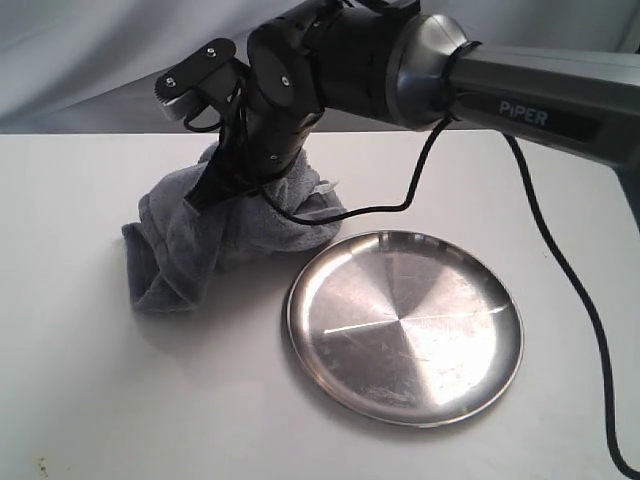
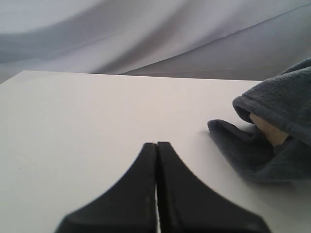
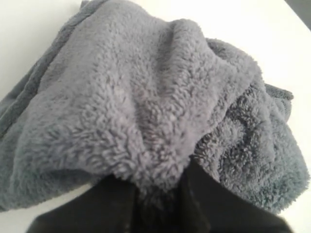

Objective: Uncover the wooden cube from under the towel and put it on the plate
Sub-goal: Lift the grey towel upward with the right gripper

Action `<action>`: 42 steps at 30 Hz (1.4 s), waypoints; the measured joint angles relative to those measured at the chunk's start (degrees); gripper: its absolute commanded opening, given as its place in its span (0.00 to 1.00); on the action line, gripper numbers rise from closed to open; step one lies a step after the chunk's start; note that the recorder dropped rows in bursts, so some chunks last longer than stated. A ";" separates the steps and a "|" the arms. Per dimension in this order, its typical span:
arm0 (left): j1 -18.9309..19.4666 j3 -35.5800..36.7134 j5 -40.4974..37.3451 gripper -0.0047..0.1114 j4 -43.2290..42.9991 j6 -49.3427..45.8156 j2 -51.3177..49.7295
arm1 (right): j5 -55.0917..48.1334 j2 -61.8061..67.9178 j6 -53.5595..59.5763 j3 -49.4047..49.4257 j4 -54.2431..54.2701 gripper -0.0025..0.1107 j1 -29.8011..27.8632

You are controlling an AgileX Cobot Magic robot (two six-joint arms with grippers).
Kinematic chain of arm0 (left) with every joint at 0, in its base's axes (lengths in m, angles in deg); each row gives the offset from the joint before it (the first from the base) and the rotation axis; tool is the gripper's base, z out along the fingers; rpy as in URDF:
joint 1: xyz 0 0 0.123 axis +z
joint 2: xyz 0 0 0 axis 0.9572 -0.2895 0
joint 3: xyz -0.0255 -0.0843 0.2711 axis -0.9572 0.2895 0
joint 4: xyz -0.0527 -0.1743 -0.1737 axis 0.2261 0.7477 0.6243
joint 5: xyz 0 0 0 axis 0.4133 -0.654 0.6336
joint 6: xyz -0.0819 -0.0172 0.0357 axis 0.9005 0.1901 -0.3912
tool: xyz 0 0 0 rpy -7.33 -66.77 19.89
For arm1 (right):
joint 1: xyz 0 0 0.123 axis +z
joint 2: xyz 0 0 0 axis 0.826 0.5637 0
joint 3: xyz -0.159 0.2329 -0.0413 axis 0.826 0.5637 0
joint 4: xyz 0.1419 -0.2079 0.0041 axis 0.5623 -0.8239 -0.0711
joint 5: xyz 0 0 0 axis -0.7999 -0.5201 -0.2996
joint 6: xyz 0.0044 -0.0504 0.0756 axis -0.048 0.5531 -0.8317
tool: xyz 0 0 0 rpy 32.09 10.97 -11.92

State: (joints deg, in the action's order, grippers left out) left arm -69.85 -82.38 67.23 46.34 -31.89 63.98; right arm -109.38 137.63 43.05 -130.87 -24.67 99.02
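Note:
The dark grey fluffy towel (image 1: pixel 185 235) is bunched on the white table, left of the shiny steel plate (image 1: pixel 405 325), which holds nothing. My right gripper (image 1: pixel 212 190) reaches across from the right and is shut on a fold of the towel (image 3: pixel 146 97); its black fingers (image 3: pixel 214 204) pinch the plush, lifting it. In the left wrist view a tan sliver of the wooden cube (image 2: pixel 269 130) peeks from under the towel's raised edge (image 2: pixel 277 104). My left gripper (image 2: pixel 157 144) is shut on nothing, well above bare table, apart from the towel. The exterior view does not show it.
The right arm's black cable (image 1: pixel 560 270) hangs down over the table at the right, past the plate. A grey cloth backdrop (image 2: pixel 146 34) hangs behind the table's far edge. Bare white table (image 1: pixel 120 400) lies in front of the towel.

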 measured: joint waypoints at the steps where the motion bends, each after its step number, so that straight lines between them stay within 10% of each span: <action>1: 0.00 0.00 0.00 0.04 0.00 0.00 0.00 | 0.00 -0.13 0.00 0.00 -0.47 0.02 0.00; 42: 0.00 0.00 0.00 0.04 0.00 0.00 0.00 | 18.09 -2.58 0.00 0.21 -3.57 0.02 0.00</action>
State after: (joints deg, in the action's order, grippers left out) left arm -69.85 -82.38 67.23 46.34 -31.89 63.98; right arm -91.29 135.05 43.05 -130.66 -28.25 99.02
